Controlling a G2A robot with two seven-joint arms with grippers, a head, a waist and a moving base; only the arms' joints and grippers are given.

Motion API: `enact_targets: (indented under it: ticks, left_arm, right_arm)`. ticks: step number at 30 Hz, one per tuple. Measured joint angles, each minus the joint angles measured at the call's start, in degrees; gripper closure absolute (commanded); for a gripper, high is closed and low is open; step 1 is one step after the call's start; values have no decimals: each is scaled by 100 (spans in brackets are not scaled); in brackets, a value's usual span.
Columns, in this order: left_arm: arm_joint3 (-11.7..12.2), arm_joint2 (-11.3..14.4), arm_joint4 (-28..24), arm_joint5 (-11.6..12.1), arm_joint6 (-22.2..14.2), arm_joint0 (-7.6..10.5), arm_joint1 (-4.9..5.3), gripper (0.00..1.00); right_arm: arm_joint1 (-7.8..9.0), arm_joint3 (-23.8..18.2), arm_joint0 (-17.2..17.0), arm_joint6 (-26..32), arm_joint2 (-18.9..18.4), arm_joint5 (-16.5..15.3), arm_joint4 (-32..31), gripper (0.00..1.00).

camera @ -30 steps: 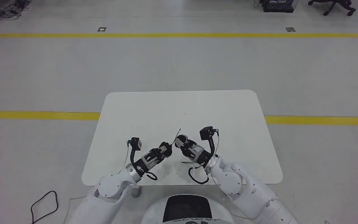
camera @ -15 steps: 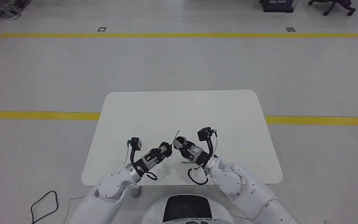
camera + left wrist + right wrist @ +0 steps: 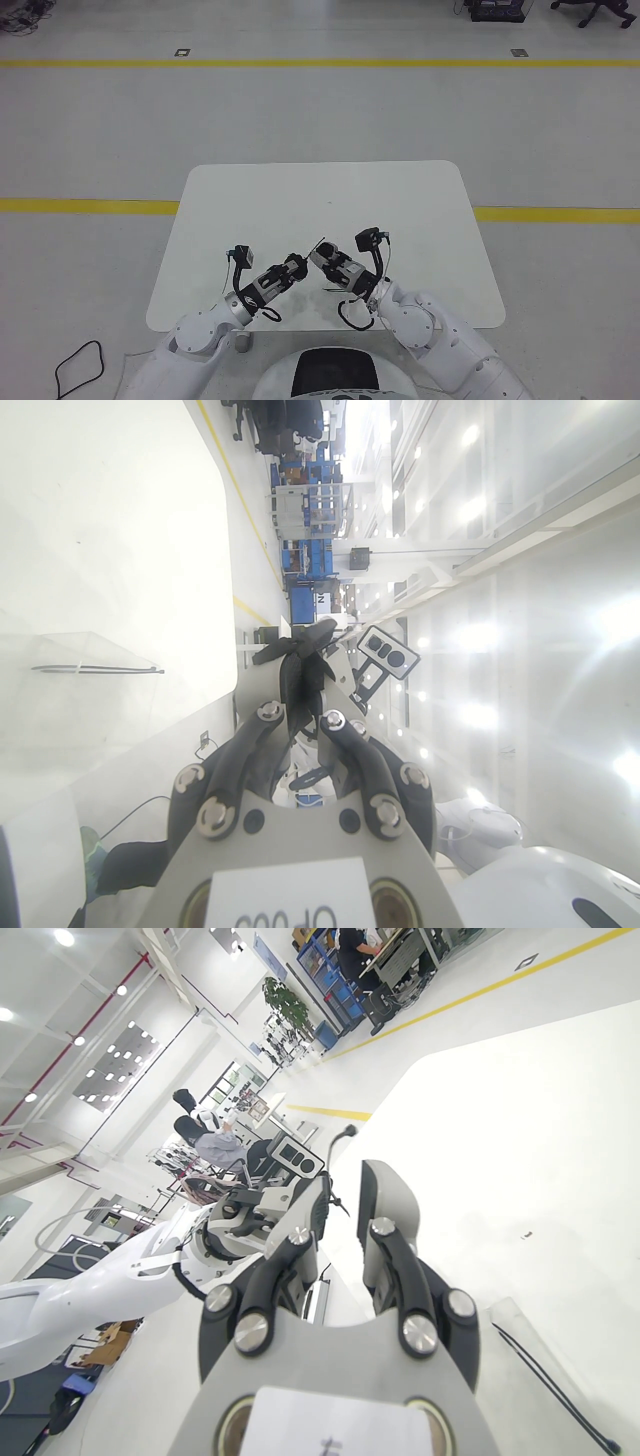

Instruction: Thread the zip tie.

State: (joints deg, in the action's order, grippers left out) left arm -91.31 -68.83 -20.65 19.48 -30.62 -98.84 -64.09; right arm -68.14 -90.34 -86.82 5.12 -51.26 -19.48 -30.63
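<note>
**Top view, then each wrist: zip tie held where the two grippers meet**

Top view: the left gripper (image 3: 297,265) and the right gripper (image 3: 316,258) meet tip to tip above the near half of the white table (image 3: 400,195), roughly midway across it. The zip tie (image 3: 319,243) shows as a thin black line. It rises at a slant from the place where the tips meet and points away from the robot. From up here I cannot tell how either pair of fingers stands.

Left wrist view: the left gripper (image 3: 300,660) is clenched, its two pale fingers drawn together so that the dark pads meet. The zip tie (image 3: 292,646) is pinched at their tips, with a black bit sticking out beyond them. Off to one side on the table stands a clear box (image 3: 125,647) with spare ties (image 3: 95,670) lying flat inside.

Right wrist view: the right gripper (image 3: 350,1175) is released, its fingers standing apart with a plain gap between them. A short black strip, seemingly the zip tie (image 3: 341,1206), juts into that gap just beside one pad. Whether the pad touches it cannot be told. The left arm (image 3: 100,1273) lies just behind that finger. The clear box (image 3: 520,1313) sits near the wrist, with the spare ties (image 3: 547,1370) inside it.
</note>
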Motion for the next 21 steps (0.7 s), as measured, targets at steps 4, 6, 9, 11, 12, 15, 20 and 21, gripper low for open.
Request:
enact_targets:
  ticks: [4,6,9,11,12,15,20,21]
  left_arm:
    - [0,0,0,0,0,0,0,100]
    - [0,0,0,0,0,0,0,100]
    - [0,0,0,0,0,0,0,100]
    - [0,0,0,0,0,0,0,100]
    - [0,0,0,0,0,0,0,100]
    - [10,16,-48,-35,33,12,-5,100]
    - [109,-74,-622,-45,-333,49,17,100]
    - [119,-110,-767,-40,-481,41,27,100]
  right_arm:
    - [130,-230,-194,150,-278,0,24,0]
    - [168,-310,-240,219,-337,0,39,0]
    - [166,-305,-236,217,-332,0,40,0]
    - [165,-304,-235,215,-331,0,39,0]
    - [165,-304,-235,215,-331,0,39,0]
    - [164,-304,-237,215,-332,0,50,0]
    - [242,-395,-181,749,-439,0,925,0]
    - [276,-432,-165,932,-462,0,1113,0]
